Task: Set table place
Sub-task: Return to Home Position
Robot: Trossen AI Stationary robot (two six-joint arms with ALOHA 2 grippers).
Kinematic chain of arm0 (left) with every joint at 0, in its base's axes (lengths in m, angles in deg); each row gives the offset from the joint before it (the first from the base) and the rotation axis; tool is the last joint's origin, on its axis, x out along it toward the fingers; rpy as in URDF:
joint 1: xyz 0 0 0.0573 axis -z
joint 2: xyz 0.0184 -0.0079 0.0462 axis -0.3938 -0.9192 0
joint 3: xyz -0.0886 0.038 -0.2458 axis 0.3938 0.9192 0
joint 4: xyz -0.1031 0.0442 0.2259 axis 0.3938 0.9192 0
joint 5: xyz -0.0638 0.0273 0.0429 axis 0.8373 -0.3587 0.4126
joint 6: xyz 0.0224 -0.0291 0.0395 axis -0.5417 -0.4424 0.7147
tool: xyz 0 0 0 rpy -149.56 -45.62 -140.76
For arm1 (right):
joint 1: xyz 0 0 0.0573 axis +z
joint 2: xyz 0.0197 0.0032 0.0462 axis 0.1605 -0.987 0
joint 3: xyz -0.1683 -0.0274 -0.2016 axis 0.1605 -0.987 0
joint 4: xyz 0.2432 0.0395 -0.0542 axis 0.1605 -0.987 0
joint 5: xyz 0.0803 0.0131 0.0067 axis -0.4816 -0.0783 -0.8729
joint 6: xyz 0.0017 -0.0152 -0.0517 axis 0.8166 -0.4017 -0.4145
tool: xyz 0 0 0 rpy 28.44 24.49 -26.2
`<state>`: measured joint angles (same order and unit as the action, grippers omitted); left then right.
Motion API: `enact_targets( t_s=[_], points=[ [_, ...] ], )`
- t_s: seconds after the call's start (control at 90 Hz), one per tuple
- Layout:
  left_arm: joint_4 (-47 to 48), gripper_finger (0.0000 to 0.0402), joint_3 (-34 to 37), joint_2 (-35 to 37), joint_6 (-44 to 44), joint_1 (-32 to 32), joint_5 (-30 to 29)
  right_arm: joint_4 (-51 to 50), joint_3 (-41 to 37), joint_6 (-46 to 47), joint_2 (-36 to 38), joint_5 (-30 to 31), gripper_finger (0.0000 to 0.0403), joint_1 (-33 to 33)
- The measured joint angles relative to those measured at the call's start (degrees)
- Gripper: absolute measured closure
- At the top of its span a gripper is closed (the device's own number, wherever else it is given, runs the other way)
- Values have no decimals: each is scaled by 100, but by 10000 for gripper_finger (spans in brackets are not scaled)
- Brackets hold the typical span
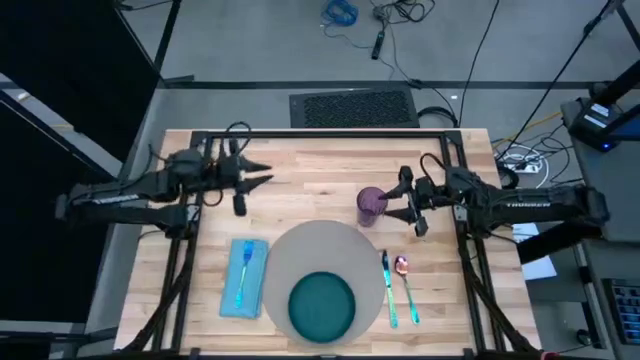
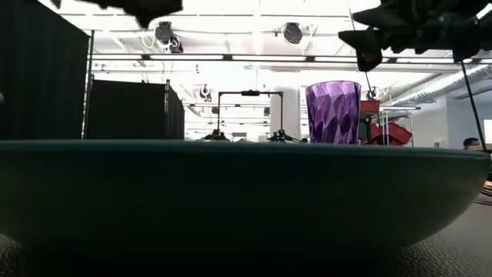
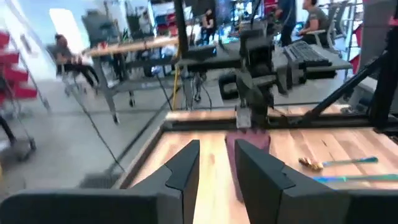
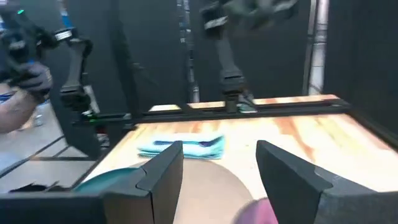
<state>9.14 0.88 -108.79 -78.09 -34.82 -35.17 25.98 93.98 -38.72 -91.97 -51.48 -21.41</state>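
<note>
The place is seen laid on the table [image 1: 300, 150]: the plate [image 1: 322, 305] is set on the round mat [image 1: 320, 245], and the napkin [image 1: 255, 295], with a fork [image 1: 243, 272] on it, is laid just beside the mat on one side. A knife [image 1: 388, 290] and spoon [image 1: 405, 285] are laid on the other side, and the purple cup [image 1: 371, 205] is stood upright at the mat's far right edge. The right gripper [image 1: 400, 203] is held just beside the cup and, judged from the low view, above its rim, with fingers spread and nothing between them. The left gripper [image 1: 262, 172] is held well apart over bare wood, its fingers likewise parted and empty. For the retreat to be done well, the right arm should be lifted first and then drawn back away from the cup, fingers kept wide, so that the rim is not clipped and the cup not tipped; no sweep across the cutlery is called for
</note>
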Motion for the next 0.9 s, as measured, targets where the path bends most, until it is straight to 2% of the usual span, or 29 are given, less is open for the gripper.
enact_targets(
  t_s=[0.189,0.367,0.433,0.589,0.756,0.822,0.9],
  points=[
    [-101,316,802,637,-441,291,-497,-380,-116,140,-2,-250,216,-78],
    [-53,316,1048,1059,-529,584,-873,1000,-890,672,17,-308,216,93],
    [-43,316,1048,1176,-534,662,-963,1166,-1037,763,198,-315,216,225],
    [42,316,1048,1481,-537,727,-1020,625,-981,721,1043,-308,216,344],
    [61,316,1048,1643,-536,727,-1074,-693,-811,396,2498,-257,216,497],
    [59,316,1048,1649,-534,727,-1075,-1106,-863,320,3043,163,216,663],
    [61,316,1048,1649,-456,727,-1075,-1181,-1041,130,3550,929,216,888]
  ],
)
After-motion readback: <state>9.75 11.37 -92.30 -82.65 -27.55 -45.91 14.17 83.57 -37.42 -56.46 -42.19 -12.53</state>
